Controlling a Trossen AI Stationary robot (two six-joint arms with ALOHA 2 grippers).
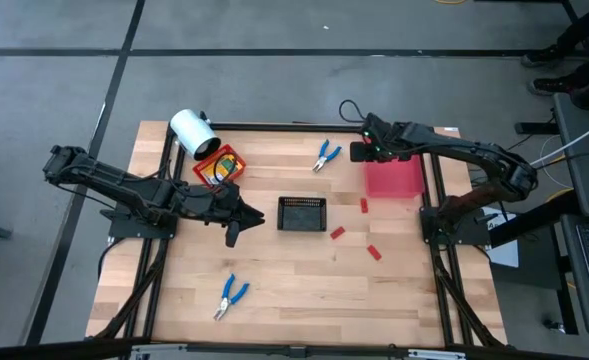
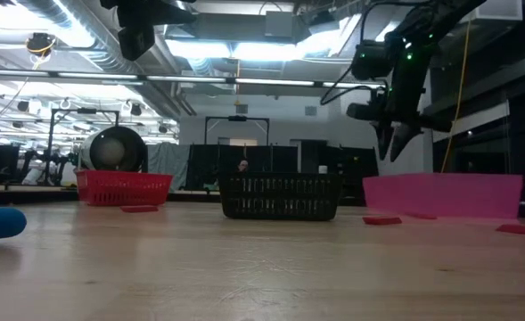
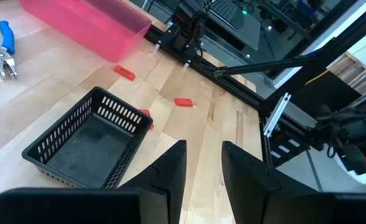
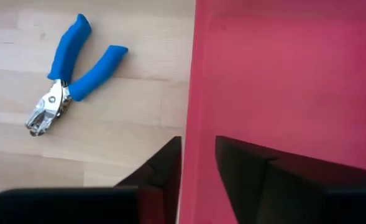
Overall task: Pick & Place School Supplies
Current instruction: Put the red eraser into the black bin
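A black tray (image 1: 302, 213) sits mid-counter (image 1: 274, 290), the landmark here. Beyond it to the right lies a pink tray (image 1: 394, 178); beyond it to the left, a red basket (image 1: 217, 167) holding yellow boxes (image 1: 223, 165), with a white roll (image 1: 192, 130) beside it.

The right tool (image 4: 198, 152) hangs over the pink tray's left edge, jaws parted and empty; blue pliers (image 1: 325, 154) lie just beside it (nothing between them).

The left tool (image 1: 234, 228) hovers just left of the black tray, jaws apart, empty. Red pieces (image 1: 338, 233) lie scattered right of that tray, second pliers (image 1: 230, 296) nearer the front.
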